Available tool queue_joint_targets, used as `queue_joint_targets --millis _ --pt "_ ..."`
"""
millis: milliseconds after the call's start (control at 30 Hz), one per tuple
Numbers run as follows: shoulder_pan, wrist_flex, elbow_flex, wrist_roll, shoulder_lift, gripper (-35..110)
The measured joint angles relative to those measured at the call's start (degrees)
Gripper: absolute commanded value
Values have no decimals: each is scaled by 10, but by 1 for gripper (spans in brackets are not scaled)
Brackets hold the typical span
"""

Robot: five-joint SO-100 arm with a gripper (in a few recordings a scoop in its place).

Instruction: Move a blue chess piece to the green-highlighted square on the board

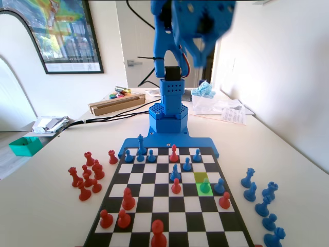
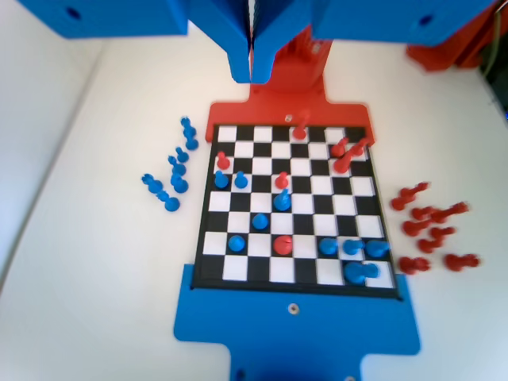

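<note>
The blue pawn (image 1: 205,186) stands upright on the green square (image 1: 205,189), round head above a flared base; its lower part takes a green tint in the fixed view. The yellow square (image 1: 202,177) lies directly behind it, toward the arm, and carries nothing; a further blue pawn (image 1: 219,186) stands one square to the right, near the board's right edge, with a red pawn (image 1: 224,199) just in front of that. To the left a red pawn (image 1: 176,186) and a taller blue piece (image 1: 175,172) occupy the middle files.

In the wrist view the same pawn (image 2: 240,179) sits in the left columns of the board (image 2: 294,279) beside another blue pawn (image 2: 221,178); the picture is somewhat blurred.

The gripper (image 2: 252,67) hangs high above the board's far end — its jaws pressed together, nothing between them.

Off the board, captured blue pieces (image 1: 262,206) line the table on the right of the fixed view and captured red pieces (image 1: 87,175) cluster on the left; bare table separates both groups from the dark rim.
</note>
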Motion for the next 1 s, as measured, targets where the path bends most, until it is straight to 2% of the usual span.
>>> queue_joint_targets --millis 367,733,1000 --pt "27 71 65 -94 168 1" --pt "52 54 200 -161 295 1" --pt "58 11 267 -160 357 1"
